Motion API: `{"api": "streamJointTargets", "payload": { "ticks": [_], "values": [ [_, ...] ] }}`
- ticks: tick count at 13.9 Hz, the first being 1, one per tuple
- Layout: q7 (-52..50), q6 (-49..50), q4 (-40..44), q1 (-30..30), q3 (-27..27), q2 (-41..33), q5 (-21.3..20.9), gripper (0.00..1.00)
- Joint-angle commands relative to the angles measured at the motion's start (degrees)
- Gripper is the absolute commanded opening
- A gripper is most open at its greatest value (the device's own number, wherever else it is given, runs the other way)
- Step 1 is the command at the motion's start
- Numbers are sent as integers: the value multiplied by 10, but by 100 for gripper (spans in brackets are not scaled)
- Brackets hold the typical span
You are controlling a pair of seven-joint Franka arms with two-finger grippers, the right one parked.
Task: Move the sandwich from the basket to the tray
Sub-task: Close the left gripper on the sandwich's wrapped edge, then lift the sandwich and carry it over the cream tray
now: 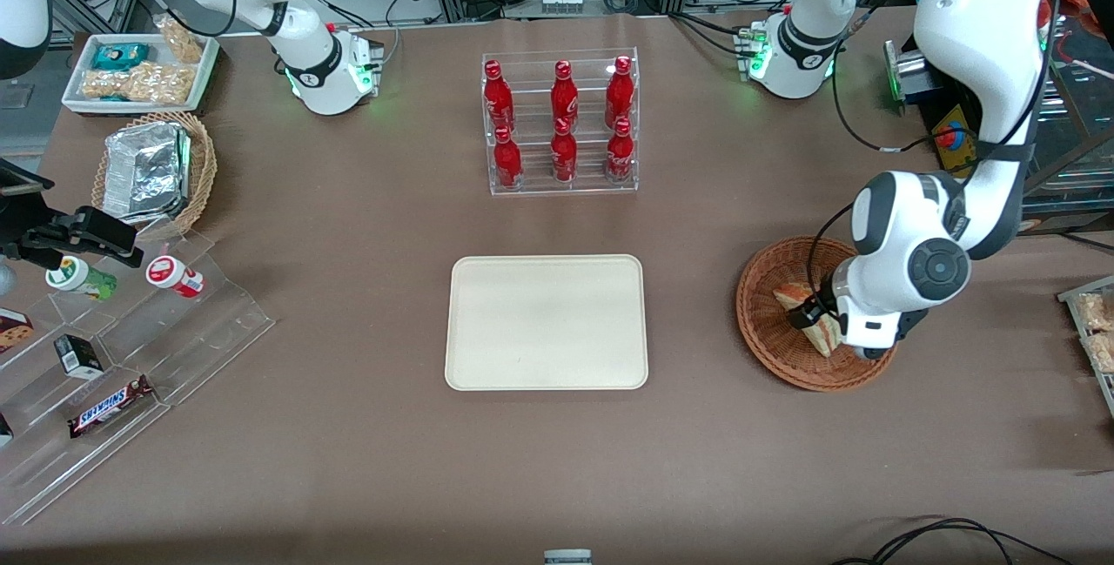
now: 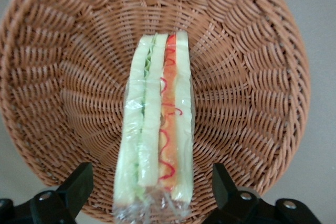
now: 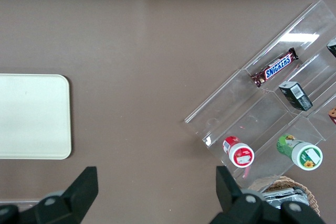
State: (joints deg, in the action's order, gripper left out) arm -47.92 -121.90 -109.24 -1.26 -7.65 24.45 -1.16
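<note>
Six red bottles [image 1: 561,123] in clear rack, foil containers [image 1: 146,171] in tan basket, Snickers bar [image 1: 110,406] on acrylic steps

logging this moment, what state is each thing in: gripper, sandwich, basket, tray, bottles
gripper: open, over the basket, fingers either side of the sandwich
sandwich: wrapped, on edge in the basket, not gripped
basket: holds the sandwich
tray: bare
bottles: upright in clear rack, capped
</note>
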Motion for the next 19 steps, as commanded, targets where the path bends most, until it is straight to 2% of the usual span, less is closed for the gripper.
{"api": "streamJointTargets", "payload": {
  "ticks": [1,2,3,4,5,6,9,11,16,19],
  "values": [
    [-15,-5,3,-3,3,9,-5,100],
    [-16,-4,2,-2,4,10,-5,93],
    [-16,-1,2,-1,4,10,-5,64],
    [-22,2,3,-1,4,10,-5,39],
    [-38,4,3,-1,5,10,-5,8],
    [-40,15,7,-1,5,10,-9,4],
    [-35,39,23,-1,4,3,-56,3],
    [-35,85,62,-11,2,6,-69,1],
    [-30,233,176,-119,1,-4,-90,3],
    [-28,233,197,-200,1,14,-89,4]
  ]
}}
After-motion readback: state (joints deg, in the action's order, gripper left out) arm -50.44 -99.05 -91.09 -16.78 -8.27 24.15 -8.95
